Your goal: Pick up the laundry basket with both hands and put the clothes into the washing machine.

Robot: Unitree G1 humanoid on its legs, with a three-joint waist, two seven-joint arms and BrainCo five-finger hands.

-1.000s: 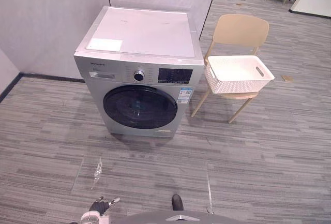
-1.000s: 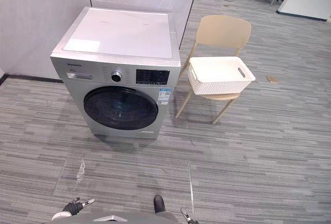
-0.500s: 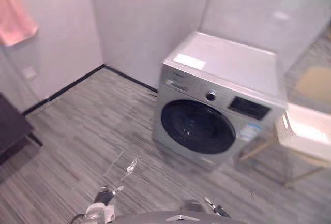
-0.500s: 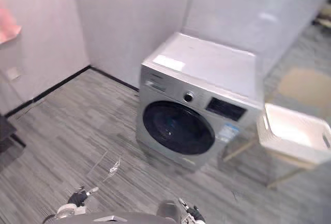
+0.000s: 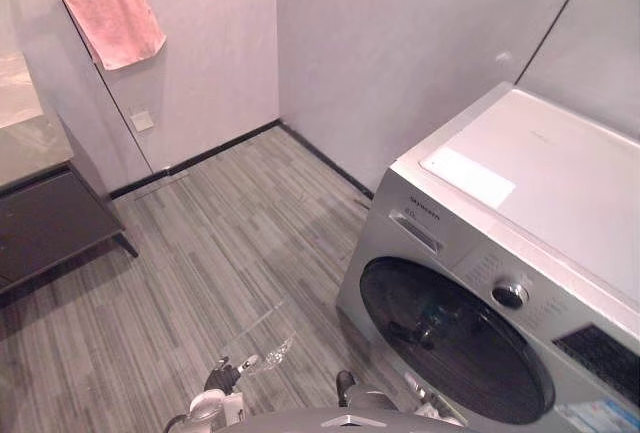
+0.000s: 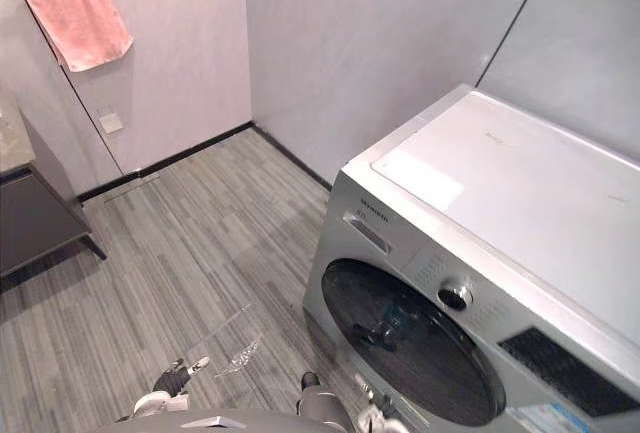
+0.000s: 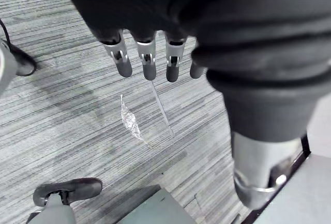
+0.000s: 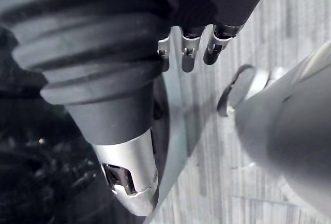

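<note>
Silver washing machine [image 5: 452, 245], round dark door [image 5: 455, 345]

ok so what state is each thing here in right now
washing machine door: shut
detergent drawer: pushed in
pink towel: hanging from a wall rail
left hand: open, holding nothing
right hand: open, holding nothing

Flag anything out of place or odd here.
A crumpled scrap of clear film lies loose on the floor in front of the washing machine, like litter. Nothing else stands out.
</note>
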